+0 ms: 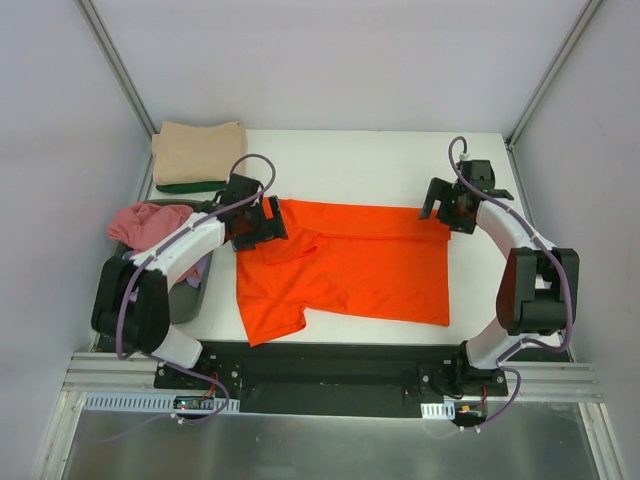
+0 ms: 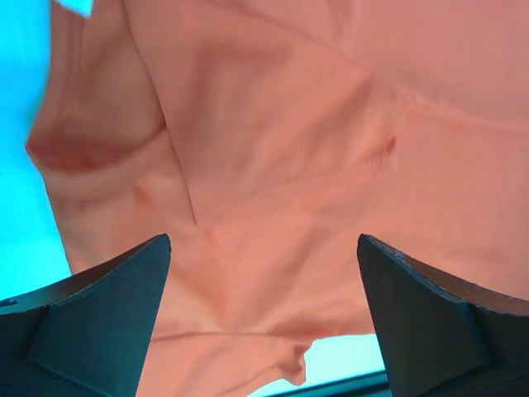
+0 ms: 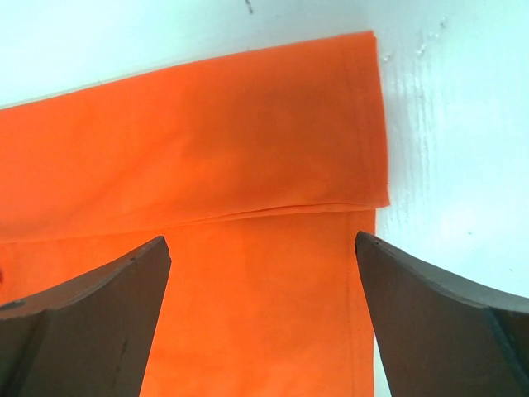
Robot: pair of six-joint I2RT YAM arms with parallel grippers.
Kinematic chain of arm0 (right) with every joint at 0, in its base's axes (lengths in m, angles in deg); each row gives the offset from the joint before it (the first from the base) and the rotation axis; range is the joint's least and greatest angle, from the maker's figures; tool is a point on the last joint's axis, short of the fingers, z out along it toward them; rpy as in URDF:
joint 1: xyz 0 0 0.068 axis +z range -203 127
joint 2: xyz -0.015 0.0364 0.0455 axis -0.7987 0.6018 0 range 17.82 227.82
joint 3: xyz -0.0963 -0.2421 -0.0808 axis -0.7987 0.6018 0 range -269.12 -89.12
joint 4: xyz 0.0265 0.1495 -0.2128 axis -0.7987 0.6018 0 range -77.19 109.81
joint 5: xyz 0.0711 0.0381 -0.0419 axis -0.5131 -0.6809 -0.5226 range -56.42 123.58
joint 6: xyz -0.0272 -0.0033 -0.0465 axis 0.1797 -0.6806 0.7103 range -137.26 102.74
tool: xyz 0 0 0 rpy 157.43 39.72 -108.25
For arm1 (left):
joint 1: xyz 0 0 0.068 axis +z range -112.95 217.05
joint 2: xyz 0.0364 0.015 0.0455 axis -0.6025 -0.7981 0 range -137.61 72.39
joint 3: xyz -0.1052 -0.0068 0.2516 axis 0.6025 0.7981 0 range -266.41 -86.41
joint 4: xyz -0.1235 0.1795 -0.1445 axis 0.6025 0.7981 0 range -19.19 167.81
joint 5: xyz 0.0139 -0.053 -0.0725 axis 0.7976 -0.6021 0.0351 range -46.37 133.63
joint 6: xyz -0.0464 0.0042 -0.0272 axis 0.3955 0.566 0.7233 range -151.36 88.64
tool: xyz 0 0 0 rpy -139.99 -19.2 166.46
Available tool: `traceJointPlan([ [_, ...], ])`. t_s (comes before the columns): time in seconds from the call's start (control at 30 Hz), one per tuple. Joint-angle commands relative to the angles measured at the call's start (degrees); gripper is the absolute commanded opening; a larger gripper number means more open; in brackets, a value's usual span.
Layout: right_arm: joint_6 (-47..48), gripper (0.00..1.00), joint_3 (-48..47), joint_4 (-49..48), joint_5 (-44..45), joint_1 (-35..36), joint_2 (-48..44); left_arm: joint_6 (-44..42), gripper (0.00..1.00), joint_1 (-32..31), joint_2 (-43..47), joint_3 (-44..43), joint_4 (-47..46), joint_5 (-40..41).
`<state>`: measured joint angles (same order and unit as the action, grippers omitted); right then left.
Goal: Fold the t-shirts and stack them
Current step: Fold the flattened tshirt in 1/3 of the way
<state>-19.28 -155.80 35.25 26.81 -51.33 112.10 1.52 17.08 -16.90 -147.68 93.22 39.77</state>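
Note:
A bright orange t-shirt (image 1: 350,265) lies spread on the white table, its far long edge folded over toward the front. My left gripper (image 1: 258,222) is open and hovers over the shirt's far left corner; the left wrist view shows the creased orange cloth (image 2: 273,149) between its spread fingers (image 2: 99,314). My right gripper (image 1: 447,210) is open over the shirt's far right corner; the right wrist view shows the folded hem (image 3: 248,157) between its fingers (image 3: 438,322). A folded tan shirt (image 1: 199,152) lies on a folded dark green shirt (image 1: 190,186) at the back left.
A dark grey basket (image 1: 187,299) at the left edge holds a crumpled pink shirt (image 1: 148,222) and a bit of lilac cloth (image 1: 197,270). Grey enclosure walls and metal posts ring the table (image 1: 350,160).

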Motion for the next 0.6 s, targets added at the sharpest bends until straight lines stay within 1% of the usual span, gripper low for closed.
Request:
traceJointPlan([
  [0.0, 1.2, 0.96, 3.5, -3.4, 4.4, -0.9, -1.0, 3.7, 0.88, -1.1, 5.7, 8.2, -3.1, -2.2],
  [0.1, 1.1, 0.96, 3.3, -3.7, 3.4, -1.5, 0.4, 4.5, 0.74, -1.7, 4.6, 9.8, -5.0, -4.0],
  [0.23, 0.8, 0.96, 3.7, -4.8, 3.4, -1.5, 1.1, 4.8, 0.61, -1.8, 1.2, 9.2, -5.4, -3.2],
  [0.27, 0.8, 0.96, 3.7, -4.8, 3.3, -2.6, 1.3, 4.6, 0.57, -1.8, 0.2, 9.0, -5.4, -3.3],
  [0.3, 0.7, 0.96, 3.8, -4.9, 3.4, -2.8, 1.4, 4.5, 0.55, -1.8, -0.4, 8.9, -5.4, -3.4],
  [0.53, 0.2, 0.96, 4.2, -5.6, 2.5, -4.2, 2.8, 4.9, 0.52, -1.8, -3.5, 8.2, -5.3, -2.0],
  [0.57, 0.2, 0.96, 4.1, -5.6, 2.2, -4.3, 3.2, 5.1, 0.50, -1.8, -3.9, 8.1, -5.4, -1.9],
])
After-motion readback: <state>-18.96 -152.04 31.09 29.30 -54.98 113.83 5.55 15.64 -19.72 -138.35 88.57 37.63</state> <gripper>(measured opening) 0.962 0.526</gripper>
